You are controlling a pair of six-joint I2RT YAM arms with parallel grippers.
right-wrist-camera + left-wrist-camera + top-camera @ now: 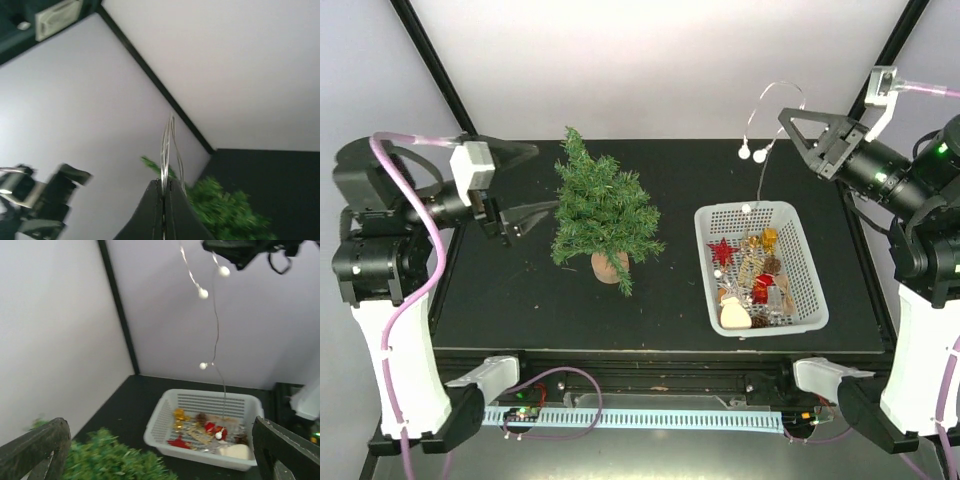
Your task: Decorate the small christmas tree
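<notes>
Your small christmas tree (pixel 600 215) stands upright on its tan base at left-centre of the worktop (pixel 500 290), long axis vertical, tip up and slanting toward the far left in the overhead view. Your left claw (pixel 542 180) gapes wide just beside its left flank, gripping nothing. Your right claw (pixel 785 116) is clenched on a wire light string (pixel 765 150) high above the white basket (pixel 800 215), with the strand dangling into it.

The left pincer (pixel 542 180) hovers with jaws spread wide, the right pincer (pixel 786 114) held high, jaws pressed together.
</notes>
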